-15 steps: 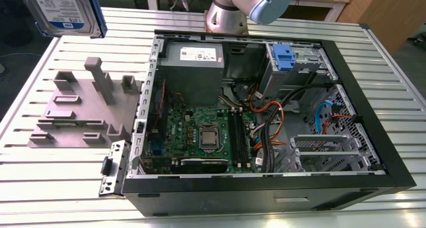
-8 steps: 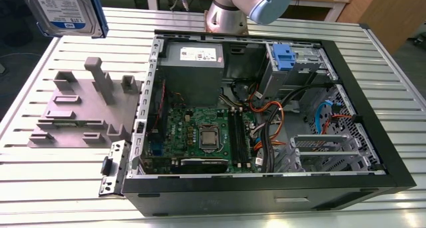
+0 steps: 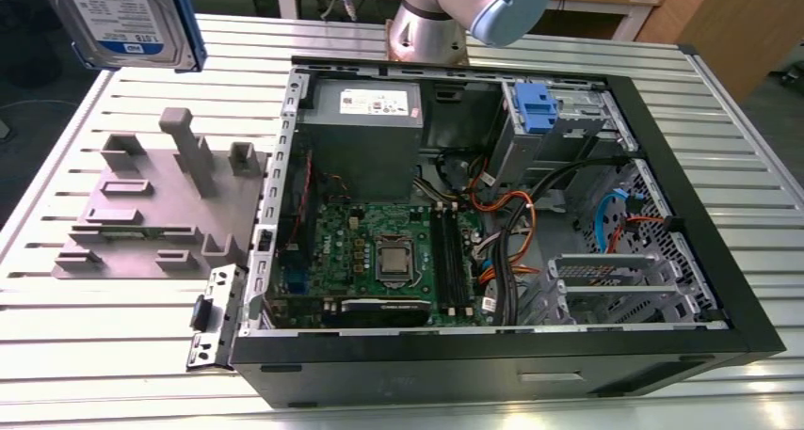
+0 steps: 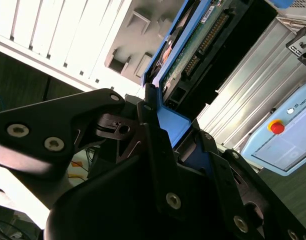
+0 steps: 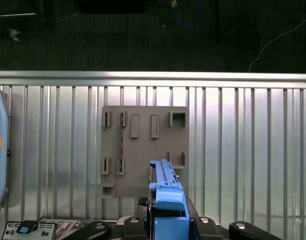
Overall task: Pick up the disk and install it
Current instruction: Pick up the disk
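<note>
End effector (image 5: pixel 167 221) up high w/ disk (image 3: pixel 120 16) clamped (upright) over fixture (image 3: pixel 145 218).

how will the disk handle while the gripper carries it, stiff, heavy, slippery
The disk is likely rigid: a flat metal slab with a bare circuit board, so probably fragile if knocked. The gripper clamps its smooth blue plastic rails, so it might slip or pivot.

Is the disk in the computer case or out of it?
Out. The disk is held in the tool above the grey fixture, apart from the open computer case.
</note>
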